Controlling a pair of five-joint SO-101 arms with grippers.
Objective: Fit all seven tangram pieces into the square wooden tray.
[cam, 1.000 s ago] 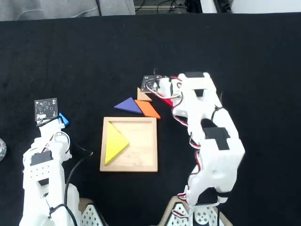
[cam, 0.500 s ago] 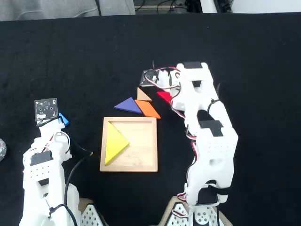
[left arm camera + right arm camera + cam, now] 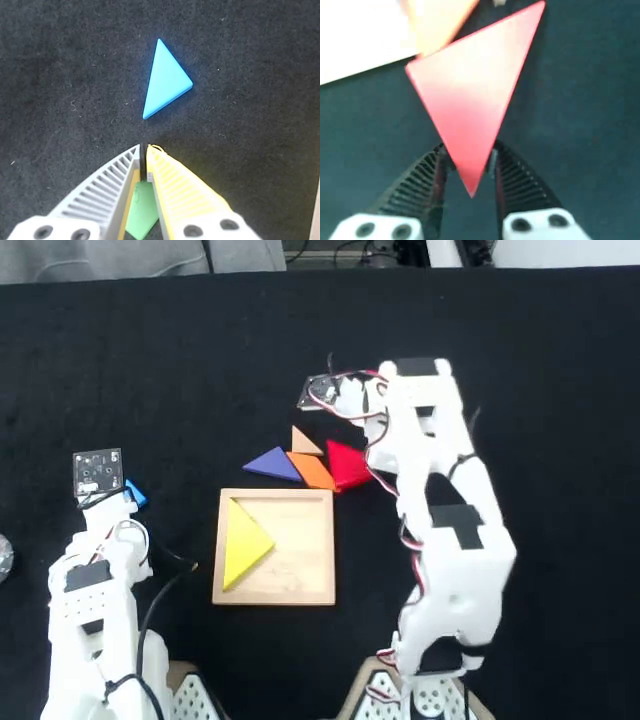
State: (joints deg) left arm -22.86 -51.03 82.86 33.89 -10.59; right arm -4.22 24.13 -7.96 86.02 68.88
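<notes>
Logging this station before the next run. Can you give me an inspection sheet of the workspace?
Surface: black cloth, lying flat.
Job's things: wooden tray holds the yellow triangle alone; purple triangle, orange piece, tan triangle and red triangle cluster beyond it; blue triangle near the left arm; green piece under the left pincer.
Clutter: round object at the cloth's edge.
Pincers: left shut; right pincer clamped on the red triangle's corner.
Cables: wires loop over the right arm; black cable beside the left arm.
Surroundings: grey fabric, dark gear.
</notes>
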